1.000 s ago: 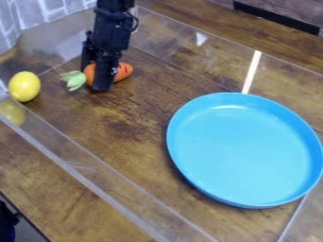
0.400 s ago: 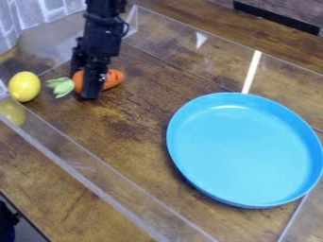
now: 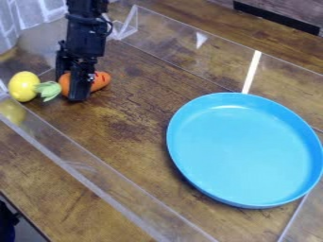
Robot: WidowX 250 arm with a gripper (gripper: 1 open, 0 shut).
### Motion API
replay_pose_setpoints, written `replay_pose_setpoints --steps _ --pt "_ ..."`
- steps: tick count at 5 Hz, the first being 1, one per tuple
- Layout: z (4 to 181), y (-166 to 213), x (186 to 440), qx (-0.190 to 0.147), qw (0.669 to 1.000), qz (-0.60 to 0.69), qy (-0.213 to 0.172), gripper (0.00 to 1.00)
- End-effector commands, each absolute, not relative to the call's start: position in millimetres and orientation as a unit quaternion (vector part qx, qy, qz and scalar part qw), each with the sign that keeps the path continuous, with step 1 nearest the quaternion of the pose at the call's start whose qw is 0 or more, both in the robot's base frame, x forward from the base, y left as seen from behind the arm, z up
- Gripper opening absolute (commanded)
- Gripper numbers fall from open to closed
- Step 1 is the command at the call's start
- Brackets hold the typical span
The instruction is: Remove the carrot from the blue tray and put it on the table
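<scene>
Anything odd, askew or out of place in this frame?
Nothing is spilled or damaged. The round bright blue plastic tray sits empty on the dark wooden table. The small orange toy carrot is far from it, gripped in the shut black gripper, its green top almost touching the yellow ball.

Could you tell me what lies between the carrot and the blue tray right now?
Only bare table lies between the carrot and the blue tray in the camera view.

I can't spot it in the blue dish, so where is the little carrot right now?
The carrot is at the camera view's upper left, on the table, in the shut gripper, beside the yellow ball and far from the blue tray.
</scene>
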State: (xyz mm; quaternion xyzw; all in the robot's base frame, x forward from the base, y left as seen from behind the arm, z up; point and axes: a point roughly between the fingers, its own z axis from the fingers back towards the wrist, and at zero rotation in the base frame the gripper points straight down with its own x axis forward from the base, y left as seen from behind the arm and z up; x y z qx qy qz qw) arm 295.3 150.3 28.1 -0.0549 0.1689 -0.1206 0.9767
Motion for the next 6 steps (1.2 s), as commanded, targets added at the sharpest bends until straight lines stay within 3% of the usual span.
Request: replay_pose_setpoints --steps 1,2,3,5,6 --pt "63.8 164 290 -0.045 0.987 -0.101 0.118 0.00" --pt "66.4 167 287 -0.052 0.988 -0.092 0.113 0.00" --pt "56.6 159 288 -0.057 0.987 -0.095 0.113 0.00" --pt "68.2 174 300 -0.059 0.984 -0.126 0.111 0.00" --pt "68.5 160 306 -0.062 0.985 -0.117 0.113 0.00"
